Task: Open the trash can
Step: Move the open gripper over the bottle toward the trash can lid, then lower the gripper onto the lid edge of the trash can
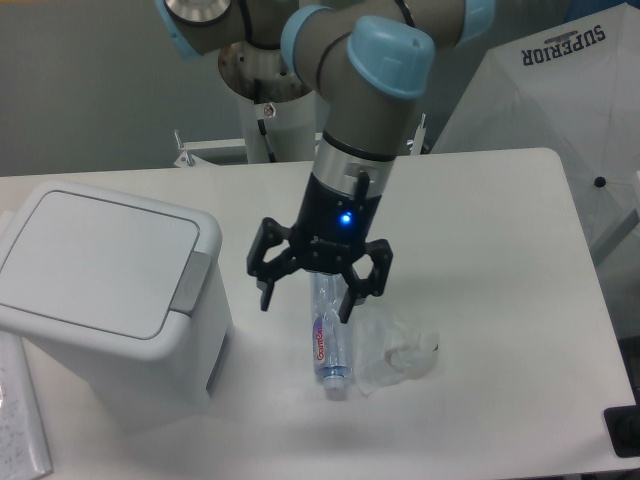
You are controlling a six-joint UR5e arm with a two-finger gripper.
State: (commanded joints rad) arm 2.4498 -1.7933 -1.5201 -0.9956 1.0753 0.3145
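Note:
The trash can [100,300] is a large white boxy bin at the left of the table, its flat lid [95,262] down and a grey push tab [191,283] on its right edge. My gripper [306,302] hangs open to the right of the bin, above the upper part of a clear plastic bottle [327,345]. Nothing sits between its fingers. A gap separates the left finger from the grey tab.
The clear bottle lies lengthwise on the table with its cap toward the front. A crumpled clear plastic bag [400,355] lies just right of it. A paper sheet [20,425] sticks out at the front left. A white umbrella [575,110] stands at the far right.

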